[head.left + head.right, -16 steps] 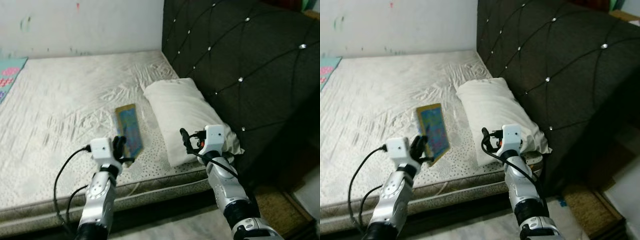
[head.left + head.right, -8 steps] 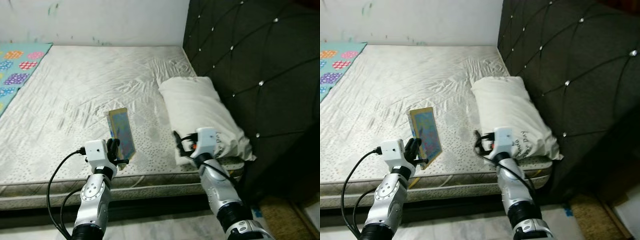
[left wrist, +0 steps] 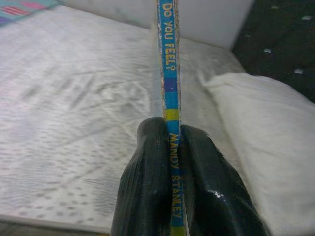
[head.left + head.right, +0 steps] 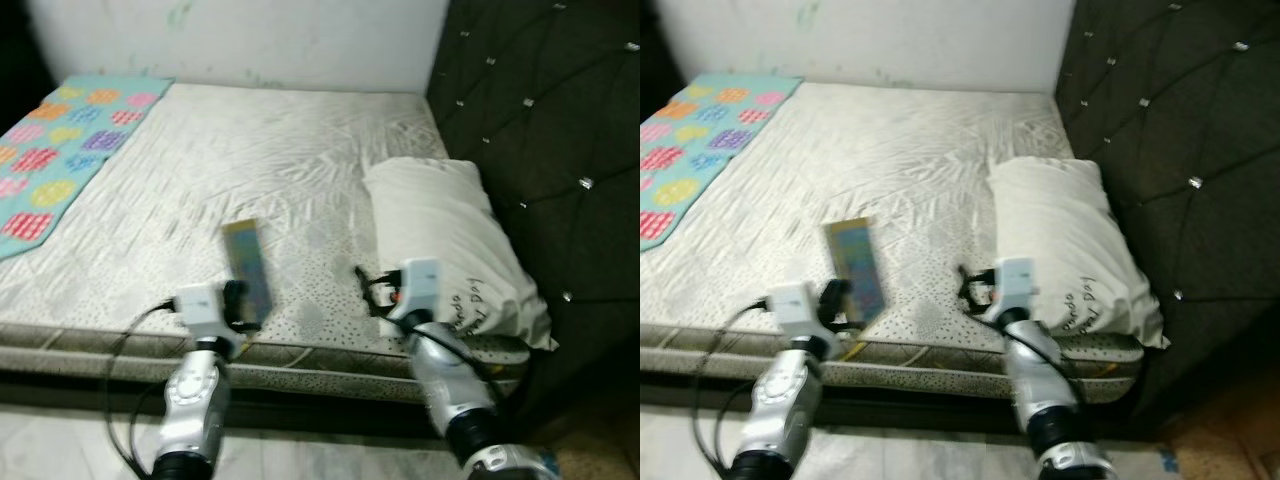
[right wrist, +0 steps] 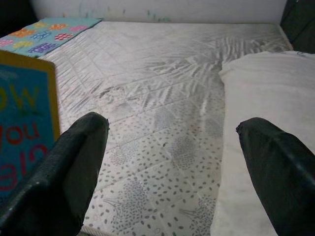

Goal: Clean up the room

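A thin children's book (image 4: pixel 248 272) with a blue and yellow cover stands upright over the near edge of the mattress (image 4: pixel 260 160). My left gripper (image 4: pixel 237 303) is shut on its lower end; in the left wrist view both fingers (image 3: pixel 152 172) pinch the blue spine (image 3: pixel 169 64). My right gripper (image 4: pixel 366 290) stands open just over the mattress edge, beside the white pillow (image 4: pixel 450 240). In the right wrist view its fingers (image 5: pixel 74 162) are spread wide, with the book's cover (image 5: pixel 24 123) off to one side.
A dark tufted headboard (image 4: pixel 540 110) rises at the right, behind the pillow. A teal patterned blanket (image 4: pixel 60 140) lies on the far left of the bed. A white wall (image 4: pixel 240 40) runs along the far side. Pale floor (image 4: pixel 60 440) lies below the bed frame.
The whole view has swung left and back, bringing in the teal blanket. Both arms have swung with it; the left gripper still holds the book upright and the right stays open.
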{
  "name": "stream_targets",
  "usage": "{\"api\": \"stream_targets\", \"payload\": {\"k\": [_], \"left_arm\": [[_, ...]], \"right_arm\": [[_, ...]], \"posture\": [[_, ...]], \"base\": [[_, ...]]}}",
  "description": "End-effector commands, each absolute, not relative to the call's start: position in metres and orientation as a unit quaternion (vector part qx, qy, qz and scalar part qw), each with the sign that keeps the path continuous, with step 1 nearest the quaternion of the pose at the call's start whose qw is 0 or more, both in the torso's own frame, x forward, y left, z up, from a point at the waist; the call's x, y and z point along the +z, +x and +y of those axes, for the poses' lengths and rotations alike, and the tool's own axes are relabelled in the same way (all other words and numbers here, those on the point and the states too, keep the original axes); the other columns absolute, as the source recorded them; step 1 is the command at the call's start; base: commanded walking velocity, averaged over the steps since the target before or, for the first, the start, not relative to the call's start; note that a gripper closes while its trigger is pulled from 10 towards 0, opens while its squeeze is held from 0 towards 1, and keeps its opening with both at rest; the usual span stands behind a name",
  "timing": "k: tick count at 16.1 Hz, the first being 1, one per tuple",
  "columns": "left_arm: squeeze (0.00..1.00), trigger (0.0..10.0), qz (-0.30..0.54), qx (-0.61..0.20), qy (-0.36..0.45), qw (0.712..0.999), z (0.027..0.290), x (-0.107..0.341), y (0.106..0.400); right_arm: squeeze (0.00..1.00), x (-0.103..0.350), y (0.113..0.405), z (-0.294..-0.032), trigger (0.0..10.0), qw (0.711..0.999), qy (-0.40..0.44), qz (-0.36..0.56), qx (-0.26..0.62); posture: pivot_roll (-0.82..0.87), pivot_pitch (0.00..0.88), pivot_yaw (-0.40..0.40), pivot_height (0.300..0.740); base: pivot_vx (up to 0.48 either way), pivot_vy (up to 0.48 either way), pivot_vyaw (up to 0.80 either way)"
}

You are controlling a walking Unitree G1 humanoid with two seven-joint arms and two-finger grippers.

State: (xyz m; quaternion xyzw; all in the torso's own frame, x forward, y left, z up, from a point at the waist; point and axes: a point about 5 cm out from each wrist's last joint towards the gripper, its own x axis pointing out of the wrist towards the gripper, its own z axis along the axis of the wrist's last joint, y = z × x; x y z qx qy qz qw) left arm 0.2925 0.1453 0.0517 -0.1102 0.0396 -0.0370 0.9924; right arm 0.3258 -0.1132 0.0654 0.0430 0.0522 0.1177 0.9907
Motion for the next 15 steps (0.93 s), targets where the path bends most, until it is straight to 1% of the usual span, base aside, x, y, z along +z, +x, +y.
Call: {"api": "stream_targets", "payload": {"k": [1, 13, 15], "left_arm": [[0.0, 10.0, 0.012, -0.04, -0.102, 0.994, 0.1491, 0.0624, 0.2963], [0.0, 10.0, 0.013, -0.042, -0.102, 0.994, 0.1487, 0.0621, 0.2964], [0.0, 10.0, 0.012, -0.043, -0.099, 0.994, 0.1491, 0.062, 0.2964]], "right_arm": [[0.0, 0.0706, 0.3277, -0.1069, 10.0, 0.99, 0.047, 0.043, 0.127], [0.0, 0.0707, 0.3278, -0.1077, 10.0, 0.99, 0.049, 0.042, 0.125], [0.0, 0.0705, 0.3276, -0.1071, 10.0, 0.99, 0.049, 0.043, 0.125]], "posture": [[-0.05, 0.0, -0.013, 0.74], [-0.05, 0.0, -0.013, 0.74], [-0.05, 0.0, -0.011, 0.74]], "base": [[0.326, 0.0, 0.0], [0.342, 0.0, 0.0], [0.0, 0.0, 0.0]]}}
